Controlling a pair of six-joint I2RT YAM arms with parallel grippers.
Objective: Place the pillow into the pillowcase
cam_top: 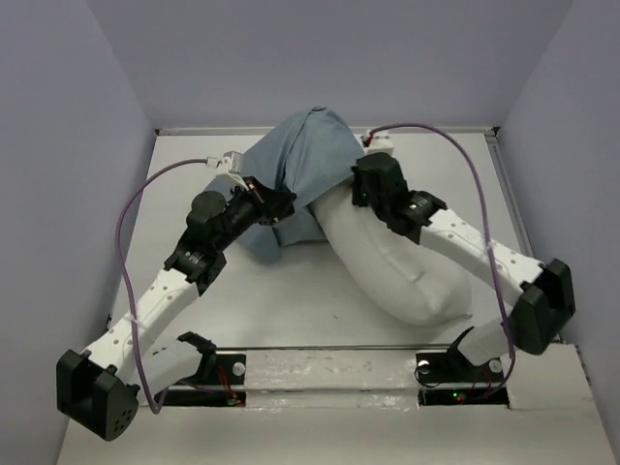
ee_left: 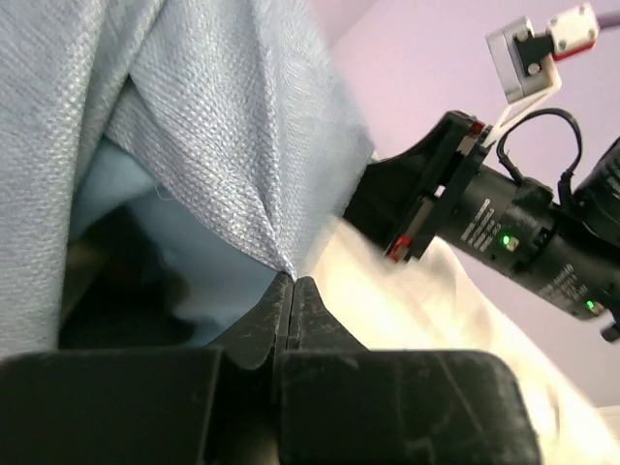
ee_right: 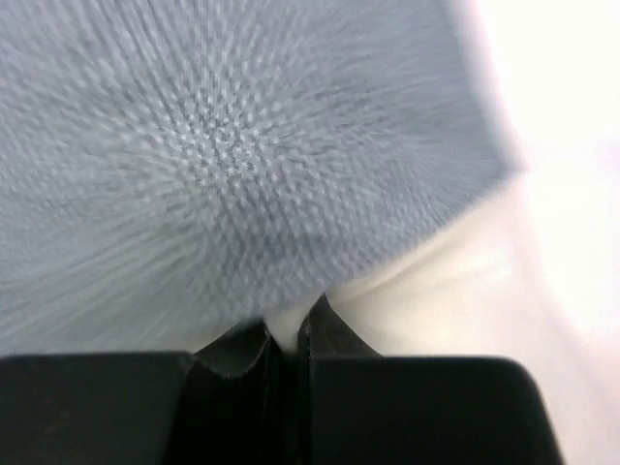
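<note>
The blue-grey pillowcase is bunched at the table's back middle, its far end pulled over one end of the white pillow. The pillow runs diagonally toward the front right. My left gripper is shut on the pillowcase's open edge. In the left wrist view the jaws pinch a point of the cloth, with the pillow just beside it. My right gripper sits where the pillowcase meets the pillow. Its jaws are shut on a small fold of white pillow fabric under the pillowcase hem.
The white table is walled by lilac panels on the left, back and right. The right arm's wrist shows close by in the left wrist view. Purple cables loop above both arms. The arm bases sit on the near edge.
</note>
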